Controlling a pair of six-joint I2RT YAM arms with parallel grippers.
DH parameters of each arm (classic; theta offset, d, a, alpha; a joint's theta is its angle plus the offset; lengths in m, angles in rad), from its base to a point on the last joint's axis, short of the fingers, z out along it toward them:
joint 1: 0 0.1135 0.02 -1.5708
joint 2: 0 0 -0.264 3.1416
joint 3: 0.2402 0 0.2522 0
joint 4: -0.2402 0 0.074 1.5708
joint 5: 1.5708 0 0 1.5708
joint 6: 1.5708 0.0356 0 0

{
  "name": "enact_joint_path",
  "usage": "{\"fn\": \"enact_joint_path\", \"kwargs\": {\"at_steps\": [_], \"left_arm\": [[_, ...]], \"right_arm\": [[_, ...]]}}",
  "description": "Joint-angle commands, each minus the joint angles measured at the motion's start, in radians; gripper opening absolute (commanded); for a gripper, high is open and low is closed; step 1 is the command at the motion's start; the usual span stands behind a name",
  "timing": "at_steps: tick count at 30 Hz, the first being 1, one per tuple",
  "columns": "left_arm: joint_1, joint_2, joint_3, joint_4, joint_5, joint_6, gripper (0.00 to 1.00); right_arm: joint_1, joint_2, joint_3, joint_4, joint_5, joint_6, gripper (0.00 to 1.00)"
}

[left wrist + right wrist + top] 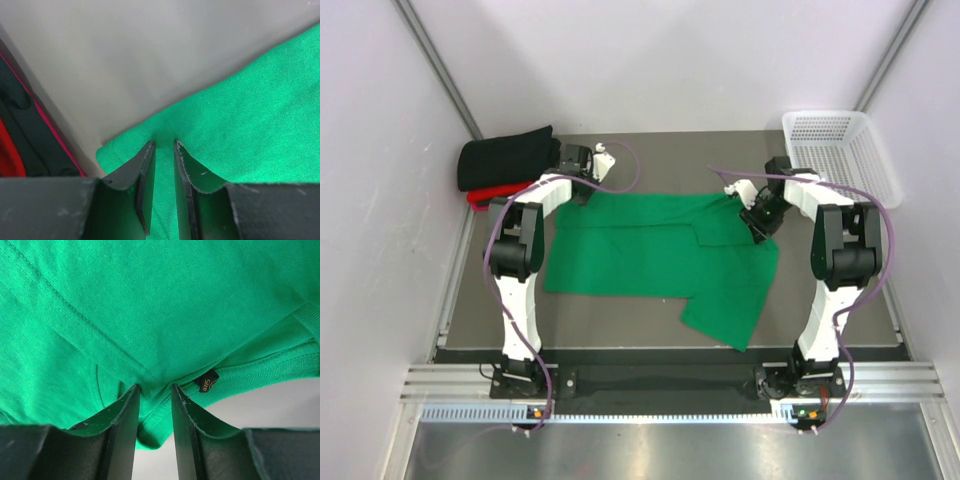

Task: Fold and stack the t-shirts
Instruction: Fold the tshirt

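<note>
two grippers stood part open at the green t-shirt (640, 255). the shirt lay spread across the middle of the desk (620, 325), collar end toward three o'clock, with one panel already lapped over near the centre and a loose flap trailing toward five o'clock. the left gripper (164, 145) sat at the shirt's eleven o'clock corner, its jaws drawn to a narrow slot with green cloth lying unpinched beneath them. the right gripper (155, 387) sat at the two o'clock edge, its jaws a little wider apart and not yet closed on the cloth just beside the collar band and its size label (208, 381).

the black t-shirt (510, 155) lay folded on the red t-shirt (480, 197) at ten o'clock, just beside the left gripper, and the mesh basket (825, 117) stood at two o'clock.

the step in hand looked to be a fold of the far edge toward six o'clock. doing it well would have meant raising both ends together and evenly, so the edge between them stayed taut and straight, then carrying it across low and laying it square on the near edge. the right gripper had no pinch yet: it was still open, and whether it would catch every layer could not be told. the trailing flap might have skewed the fold, so it likely needed tucking afterwards.
</note>
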Motion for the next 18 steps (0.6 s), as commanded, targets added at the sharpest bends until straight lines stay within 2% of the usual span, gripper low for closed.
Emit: {"fn": "enact_joint_path", "kwargs": {"at_steps": [1,4,6,10,18], "left_arm": [[-0.005,-0.008,0.022,0.028,-0.006,0.008,0.27],[-0.005,-0.010,0.019,0.028,-0.006,0.009,0.27],[-0.005,-0.010,0.017,0.030,-0.009,0.009,0.27],[-0.005,-0.008,0.016,0.030,-0.007,0.011,0.27],[-0.005,0.001,0.026,0.033,-0.001,0.004,0.27]], "right_arm": [[-0.003,0.011,0.041,0.027,0.001,-0.005,0.32],[-0.003,0.019,0.043,0.025,0.001,-0.005,0.25],[-0.005,0.013,0.038,0.027,0.003,-0.005,0.23],[-0.003,-0.034,0.014,0.044,0.015,-0.005,0.29],[-0.003,-0.051,-0.014,0.039,0.009,-0.002,0.28]]}}
